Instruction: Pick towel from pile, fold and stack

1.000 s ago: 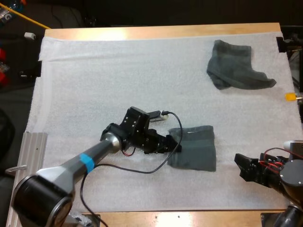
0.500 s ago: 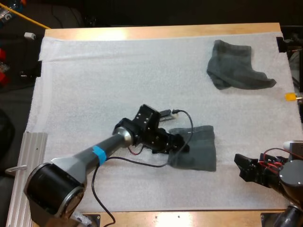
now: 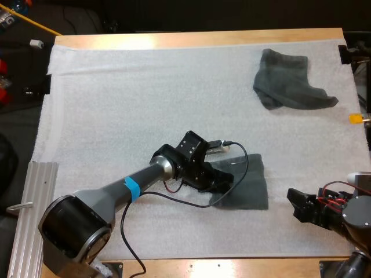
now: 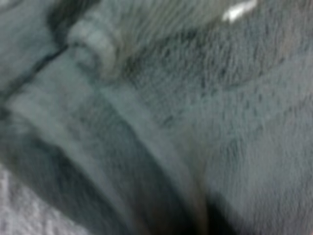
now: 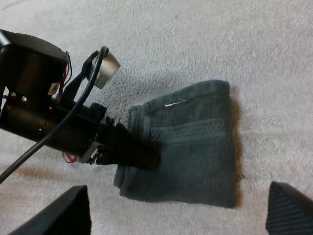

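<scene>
A folded dark grey-green towel [image 3: 248,186] lies on the white mat [image 3: 145,98], right of the middle and toward the front. My left gripper [image 3: 224,180] is at the towel's left edge, reaching over it. The left wrist view is close over the towel's folds [image 4: 195,122]. In the right wrist view the folded towel [image 5: 195,147] lies ahead, with my left gripper [image 5: 142,155] at its near-left edge. My right gripper [image 3: 301,208] rests to the towel's right near the front, open and apart from it [image 5: 183,215]. A crumpled towel [image 3: 290,81] lies at the far right.
An aluminium rail [image 3: 29,202] runs along the table's left front side. Wooden table edge [image 3: 203,39] borders the mat at the far side. Bare mat spreads over the left and middle.
My left arm has slid right, from beside the folded towel's left edge onto it. The towel has shifted slightly to the right. The right arm has not moved.
</scene>
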You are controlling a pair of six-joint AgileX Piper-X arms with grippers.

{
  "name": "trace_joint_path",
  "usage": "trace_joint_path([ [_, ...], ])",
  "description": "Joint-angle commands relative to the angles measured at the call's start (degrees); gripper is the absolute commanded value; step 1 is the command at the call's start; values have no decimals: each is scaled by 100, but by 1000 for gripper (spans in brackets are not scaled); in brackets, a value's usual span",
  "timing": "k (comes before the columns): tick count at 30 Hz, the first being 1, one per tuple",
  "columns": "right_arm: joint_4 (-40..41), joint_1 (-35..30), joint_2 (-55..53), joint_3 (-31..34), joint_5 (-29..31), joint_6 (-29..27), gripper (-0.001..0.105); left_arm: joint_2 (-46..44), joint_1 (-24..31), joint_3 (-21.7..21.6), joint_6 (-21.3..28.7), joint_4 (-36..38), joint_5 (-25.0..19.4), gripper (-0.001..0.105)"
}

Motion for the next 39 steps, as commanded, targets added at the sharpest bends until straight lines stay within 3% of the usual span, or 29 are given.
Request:
trace_joint_path([
  [1, 21, 9, -18, -51, -9, -52, 71, 4, 34, -25, 149, 152, -39, 0],
  [9, 21, 9, -18, -51, -48, -52, 71, -439, 711, -27, 1369, 1186, -671, 0],
  [15, 21, 9, -18, -51, -48, -52, 71, -1084, 1804, -27, 2346, 2024, -1379, 0],
  [20, 21, 9, -18, -51, -48, -52, 71, -1519, 2853, -27, 3179, 2733, -2284, 0],
  [29, 21, 9, -18, -51, -172, -52, 71, -1713, 4051, -27, 4013, 3147, -3830, 0],
  [32, 21, 9, -18, -51, -289, -52, 71, -1713, 4247, -27, 4094, 3174, -4336, 0],
  [39, 18, 9, -18, -51, -904, -52, 71, -1713, 4302, -27, 4097, 3149, -4979, 0],
])
